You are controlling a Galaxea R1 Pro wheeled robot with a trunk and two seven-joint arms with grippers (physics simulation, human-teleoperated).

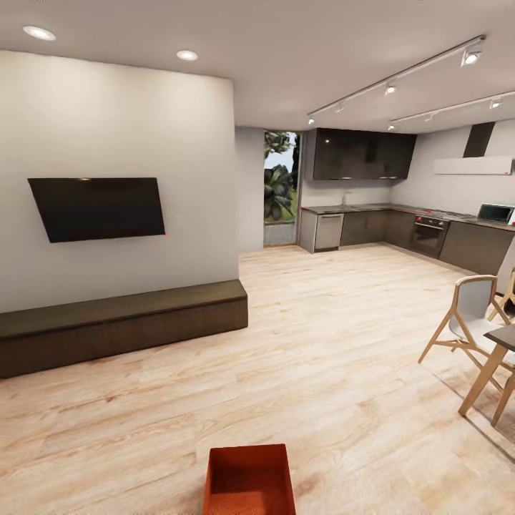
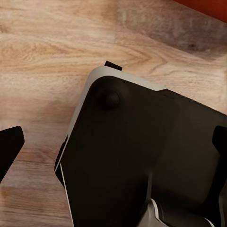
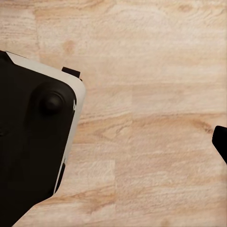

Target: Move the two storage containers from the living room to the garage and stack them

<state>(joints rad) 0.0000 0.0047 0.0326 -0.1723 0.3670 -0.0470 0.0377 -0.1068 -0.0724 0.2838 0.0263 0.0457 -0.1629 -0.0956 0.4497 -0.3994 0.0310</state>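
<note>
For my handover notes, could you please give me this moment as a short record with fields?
room: open living and kitchen space with a light wood plank floor
container: one orange-red storage container, open top up, at the head view's bottom edge
container contents: appears empty
second container: not identified
left wall: dark television above a long dark low cabinet
far end: kitchen counter with oven, glass door
right side: wooden chair beside a table
grippers: both open and empty
garage: not reached
</note>
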